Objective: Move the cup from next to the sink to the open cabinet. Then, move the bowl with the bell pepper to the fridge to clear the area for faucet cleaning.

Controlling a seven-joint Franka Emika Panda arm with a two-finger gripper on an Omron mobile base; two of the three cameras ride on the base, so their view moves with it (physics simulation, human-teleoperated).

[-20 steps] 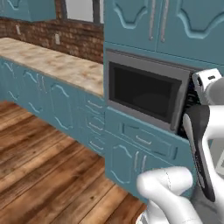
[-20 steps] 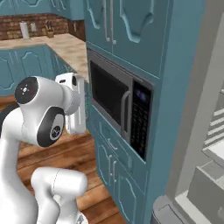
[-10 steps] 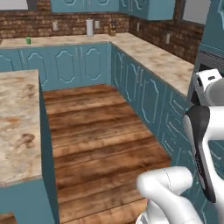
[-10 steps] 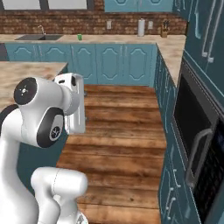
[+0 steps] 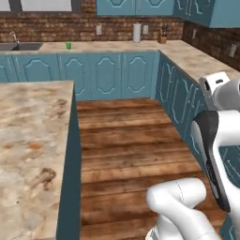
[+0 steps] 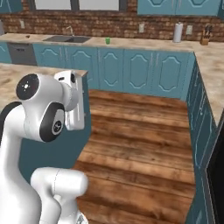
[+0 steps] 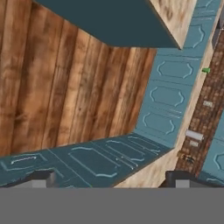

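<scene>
Your gripper (image 7: 109, 179) is spread wide and empty, arm tucked for driving. The cup (image 5: 68, 45) sits upper left on the far counter (image 5: 117, 46), just right of the sink (image 5: 21, 47). You're well apart from it; approach first.

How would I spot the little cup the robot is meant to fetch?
Look along the far counter under the brick wall. Just right of the sink stands the cup, alone. It is the one bright green thing there, far smaller than the white roll further right.
</scene>
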